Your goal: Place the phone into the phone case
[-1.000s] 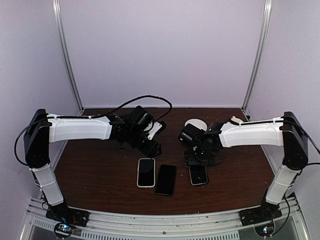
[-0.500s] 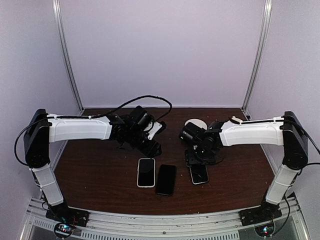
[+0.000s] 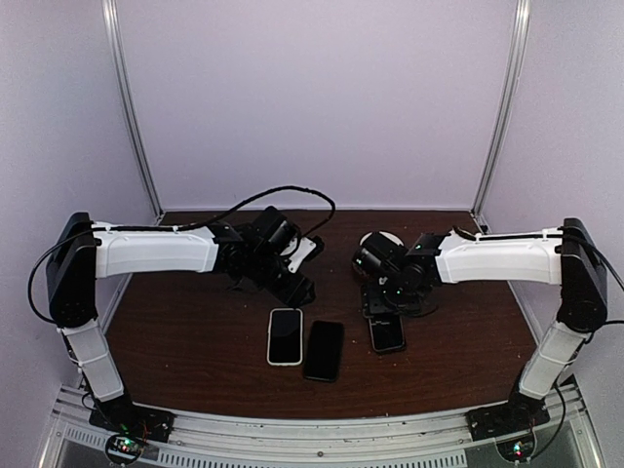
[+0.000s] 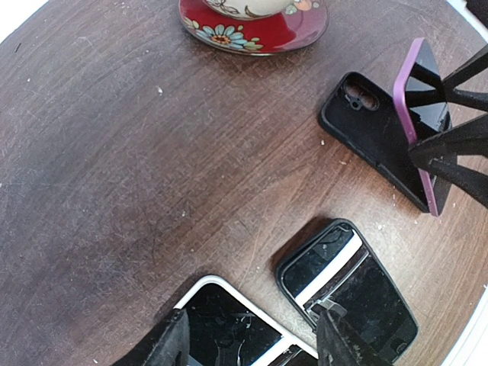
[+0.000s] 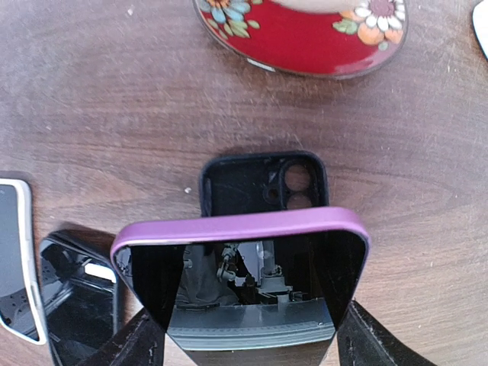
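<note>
While the left hand (image 4: 252, 347) gapes empty, the right hand (image 5: 252, 339) clasps the phone (image 5: 240, 282) (tilted) over the case (image 5: 244, 179).

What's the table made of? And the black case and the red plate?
The table looks like dark wood or veneer, matte: grain lines and scuffs show. The black case is probably soft plastic or rubber: dull, no shine. The red plate is likely glazed ceramic: glossy, with painted flowers.

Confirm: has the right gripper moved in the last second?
Yes. The right gripper, holding the purple-edged phone, shifted rearward in the top view, away from the white-edged phone, which stayed put.
</note>
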Robot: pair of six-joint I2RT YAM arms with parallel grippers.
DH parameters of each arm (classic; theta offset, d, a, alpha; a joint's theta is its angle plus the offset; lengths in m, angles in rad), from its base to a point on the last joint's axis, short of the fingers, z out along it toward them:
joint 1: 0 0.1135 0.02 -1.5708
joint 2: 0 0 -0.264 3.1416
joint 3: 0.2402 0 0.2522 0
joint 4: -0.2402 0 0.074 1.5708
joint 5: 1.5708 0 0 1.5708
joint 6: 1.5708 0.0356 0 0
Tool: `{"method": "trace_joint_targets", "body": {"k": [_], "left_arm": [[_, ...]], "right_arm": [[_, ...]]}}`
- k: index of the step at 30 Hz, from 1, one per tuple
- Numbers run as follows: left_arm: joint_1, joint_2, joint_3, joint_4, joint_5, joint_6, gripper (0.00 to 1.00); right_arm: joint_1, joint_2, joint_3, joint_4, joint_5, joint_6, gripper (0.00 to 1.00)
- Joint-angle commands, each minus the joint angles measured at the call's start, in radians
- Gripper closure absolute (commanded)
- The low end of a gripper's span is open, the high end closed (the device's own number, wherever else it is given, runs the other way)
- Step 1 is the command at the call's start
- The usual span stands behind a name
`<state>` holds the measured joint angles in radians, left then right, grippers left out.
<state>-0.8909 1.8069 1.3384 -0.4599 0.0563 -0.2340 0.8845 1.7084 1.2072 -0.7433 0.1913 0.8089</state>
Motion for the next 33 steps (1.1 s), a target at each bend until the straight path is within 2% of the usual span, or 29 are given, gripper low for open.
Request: {"method": "trace_joint_targets", "body": {"k": [1,12,23,30,33], "left_arm": [[0.001,-0.008,0.005,0.033,0.007,0.012,0.39],[0.002,-0.006,0.005,0.031,0.007,0.013,0.39],[0.002,0.004,0.01,0.029,0.01,0.012,0.39],[0.001,0.004,0.013,0.026,0.015,0.012,0.39],[0.002,0.007,0.013,0.026,0.02,0.012,0.39]], "right_arm": [[-0.007,-0.061,-0.016,0.069,0.036,-0.023,0.51],[-0.016,-0.046,-0.065,0.064,0.107,0.002,0.52],[-0.016,0.004,-0.091,0.113,-0.018,0.058,0.52],[-0.016,0.03,-0.086,0.117,-0.004,0.054,0.52],[-0.013,0.056,-0.08,0.087,-0.027,0.054,0.48]]}}
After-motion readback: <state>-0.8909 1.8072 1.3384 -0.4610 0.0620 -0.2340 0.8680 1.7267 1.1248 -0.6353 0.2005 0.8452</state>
